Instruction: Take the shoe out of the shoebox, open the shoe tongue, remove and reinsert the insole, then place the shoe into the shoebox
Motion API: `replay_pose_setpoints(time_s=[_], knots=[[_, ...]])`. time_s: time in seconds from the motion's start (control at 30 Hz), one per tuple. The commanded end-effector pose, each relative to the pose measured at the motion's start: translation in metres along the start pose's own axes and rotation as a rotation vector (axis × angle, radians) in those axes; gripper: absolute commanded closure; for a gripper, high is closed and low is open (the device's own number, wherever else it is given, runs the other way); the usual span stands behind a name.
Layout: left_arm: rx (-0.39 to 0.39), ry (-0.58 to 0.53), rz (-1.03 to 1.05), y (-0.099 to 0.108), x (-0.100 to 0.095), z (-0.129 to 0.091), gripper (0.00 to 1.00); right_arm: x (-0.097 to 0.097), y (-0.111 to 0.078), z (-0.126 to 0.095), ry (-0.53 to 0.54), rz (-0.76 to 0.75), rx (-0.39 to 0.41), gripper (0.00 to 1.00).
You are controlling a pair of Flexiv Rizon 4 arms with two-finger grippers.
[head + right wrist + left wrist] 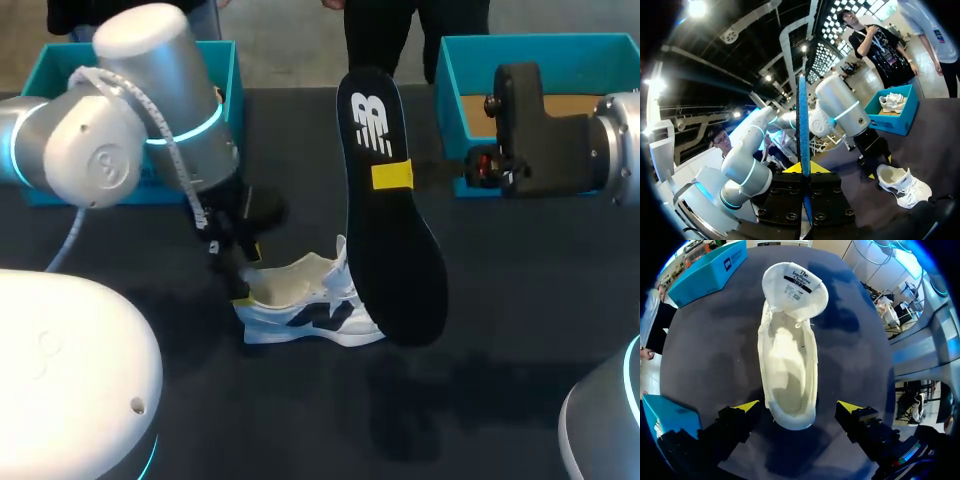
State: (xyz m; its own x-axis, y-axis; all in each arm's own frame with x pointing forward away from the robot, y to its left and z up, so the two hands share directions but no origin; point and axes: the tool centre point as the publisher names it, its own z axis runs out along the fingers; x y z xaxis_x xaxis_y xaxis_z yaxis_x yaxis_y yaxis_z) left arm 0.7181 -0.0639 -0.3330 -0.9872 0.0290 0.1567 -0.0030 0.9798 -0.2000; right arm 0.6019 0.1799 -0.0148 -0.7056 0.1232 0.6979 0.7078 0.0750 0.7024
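A white shoe (300, 305) stands on its sole on the dark table, its tongue (796, 287) folded open and its inside bare. My left gripper (240, 272) is open at the shoe's heel. In the left wrist view its yellow tips stand either side of the heel (799, 407) without touching it. My right gripper (392, 175) is shut on the black insole (390, 250), which it holds upright above the table, just right of the shoe. The right wrist view shows the insole (802, 120) edge-on between the shut yellow tips (804, 167), with the shoe (902, 185) beyond.
A teal shoebox (228, 70) stands at the back left behind my left arm. A second teal box (450, 90) stands at the back right, close to my right wrist. In the right wrist view the left box (905, 120) holds another white shoe (892, 101).
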Motion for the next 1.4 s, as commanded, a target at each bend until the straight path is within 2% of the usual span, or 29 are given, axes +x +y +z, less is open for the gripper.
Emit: replay_pose_setpoints(time_s=[0.03,0.4,1.4], knots=[[-0.050,-0.020,0.007,-0.0069,0.0020,-0.0024,0.00,-0.0004,0.0009,0.0031,-0.003,0.003,0.002,1.00],[-0.107,-0.069,-0.029,-0.0127,0.0088,-0.0120,0.00,-0.0004,0.0009,0.0031,-0.003,0.003,0.002,1.00],[-0.107,-0.069,-0.029,-0.0127,0.0088,-0.0120,0.00,-0.0004,0.0009,0.0031,-0.003,0.003,0.002,1.00]])
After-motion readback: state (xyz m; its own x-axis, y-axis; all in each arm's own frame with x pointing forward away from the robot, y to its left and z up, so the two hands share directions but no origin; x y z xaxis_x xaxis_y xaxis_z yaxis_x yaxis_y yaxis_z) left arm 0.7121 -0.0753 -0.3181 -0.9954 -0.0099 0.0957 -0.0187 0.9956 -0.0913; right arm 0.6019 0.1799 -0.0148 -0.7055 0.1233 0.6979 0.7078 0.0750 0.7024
